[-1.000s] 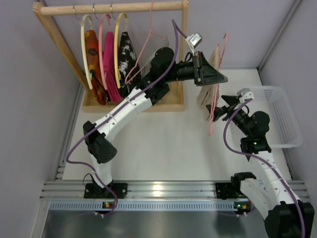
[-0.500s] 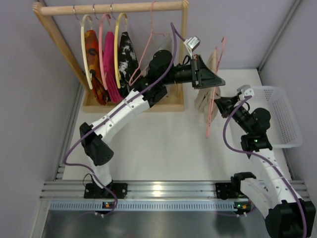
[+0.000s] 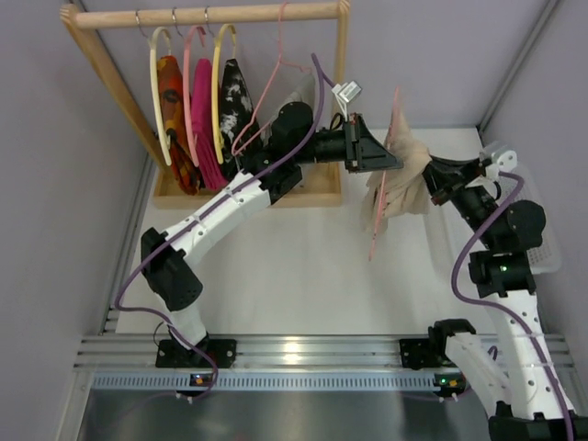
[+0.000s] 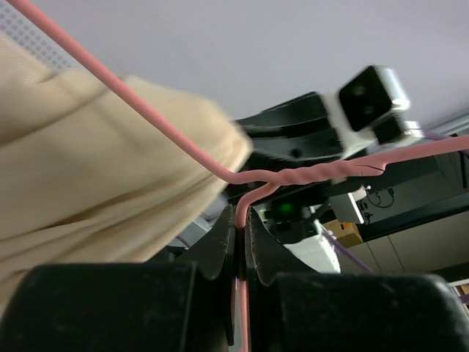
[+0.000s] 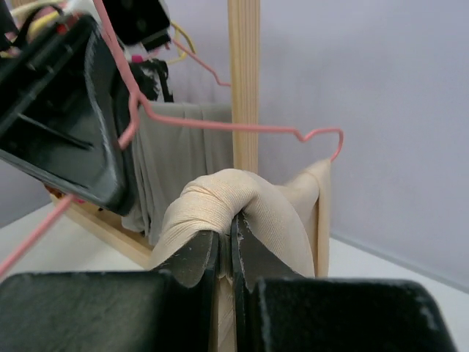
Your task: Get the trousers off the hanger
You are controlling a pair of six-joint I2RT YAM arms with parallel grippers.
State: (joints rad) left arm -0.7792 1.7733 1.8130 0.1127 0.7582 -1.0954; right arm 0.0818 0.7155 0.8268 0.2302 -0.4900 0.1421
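Note:
The thin pink wire hanger (image 3: 384,197) hangs tilted in the air right of the rack. My left gripper (image 3: 393,163) is shut on its wire just below the twisted neck (image 4: 315,172), with the wire pinched between the jaws (image 4: 240,229). The beige trousers (image 3: 397,191) drape over the hanger and bulge toward the right. My right gripper (image 3: 430,177) is shut on a bunched fold of them (image 5: 231,236), and the fabric (image 5: 275,213) stretches from the jaws back to the hanger's bar end (image 5: 326,158).
A wooden rack (image 3: 207,15) stands at the back left with thick hoop hangers (image 3: 193,92) and a second pink wire hanger bearing grey trousers (image 5: 176,161). Its post (image 5: 244,73) rises just behind the beige fold. A white basket (image 3: 542,234) sits at the right edge.
My right gripper has shut on the trousers and moved mostly up, lifting the fabric. The left arm has shifted the hanger slightly left.

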